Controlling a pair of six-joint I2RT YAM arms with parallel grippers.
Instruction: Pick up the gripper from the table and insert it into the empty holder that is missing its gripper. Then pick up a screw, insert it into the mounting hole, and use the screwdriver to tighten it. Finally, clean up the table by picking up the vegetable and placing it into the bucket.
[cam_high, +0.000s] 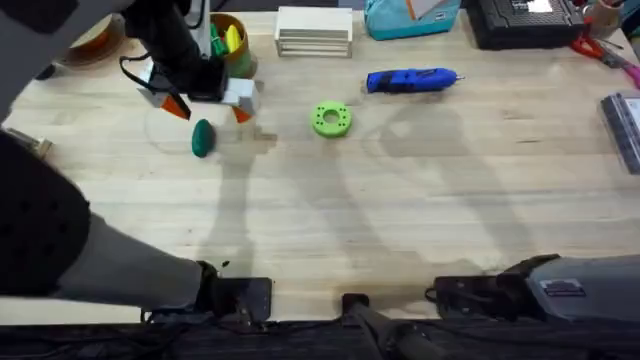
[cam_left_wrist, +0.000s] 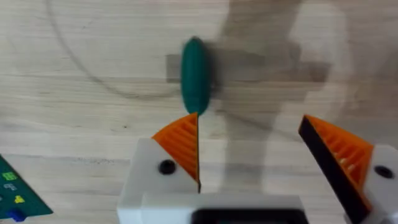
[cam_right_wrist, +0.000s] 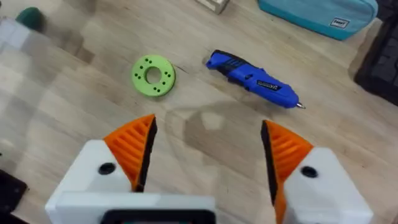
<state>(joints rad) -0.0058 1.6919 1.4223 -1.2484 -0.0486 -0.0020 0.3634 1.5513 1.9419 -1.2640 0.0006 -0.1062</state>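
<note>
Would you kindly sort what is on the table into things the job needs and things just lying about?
Belongs to the job:
vegetable
screwdriver
bucket
left gripper, open near the vegetable

Just lying about:
green ring disc
white slatted block
blue pouch
black case

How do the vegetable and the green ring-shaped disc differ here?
The vegetable is dark green, smooth and a solid oval; the green ring-shaped disc is bright green, round, with a centre hole and small holes. The vegetable lies beside the left gripper; the disc lies apart. Both rest on the table.
</note>
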